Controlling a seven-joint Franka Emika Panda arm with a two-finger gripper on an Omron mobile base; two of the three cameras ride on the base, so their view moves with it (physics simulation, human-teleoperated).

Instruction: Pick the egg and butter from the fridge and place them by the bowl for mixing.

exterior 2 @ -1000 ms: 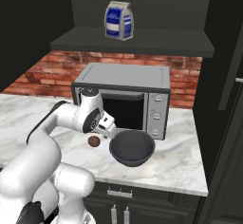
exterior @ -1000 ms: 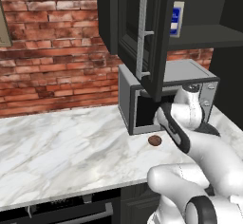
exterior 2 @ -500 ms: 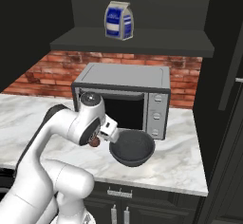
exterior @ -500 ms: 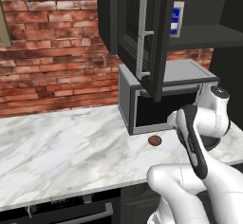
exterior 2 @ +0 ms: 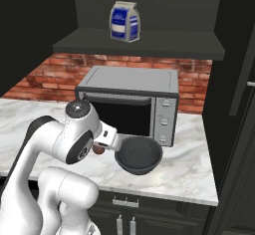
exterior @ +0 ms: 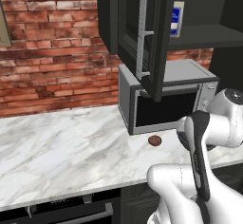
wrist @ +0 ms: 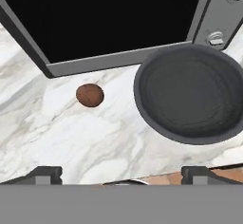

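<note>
The egg [wrist: 89, 95], small and reddish-brown, lies on the marble counter just in front of the oven door, also seen as the egg [exterior: 154, 141]. The dark-grey bowl [wrist: 190, 95] stands to its right, a short gap apart, and as the bowl [exterior 2: 138, 155] near the counter's front. My gripper [wrist: 122, 173] hovers above the counter between and in front of them, open, with nothing between its fingertips [wrist: 45, 172]. The butter and the fridge's shelves are out of view.
A silver-fronted countertop oven [exterior 2: 132, 102] stands against the brick wall behind the egg and bowl. A dark door with a long pale handle [exterior: 142, 33] hangs open above the oven's left side. A blue-and-white carton [exterior 2: 123, 21] sits on the shelf above. Bare marble counter [exterior: 61, 147] stretches left.
My arm has drawn back a little from the oven. The egg stays on the counter beside the bowl. The gripper has stayed open.
</note>
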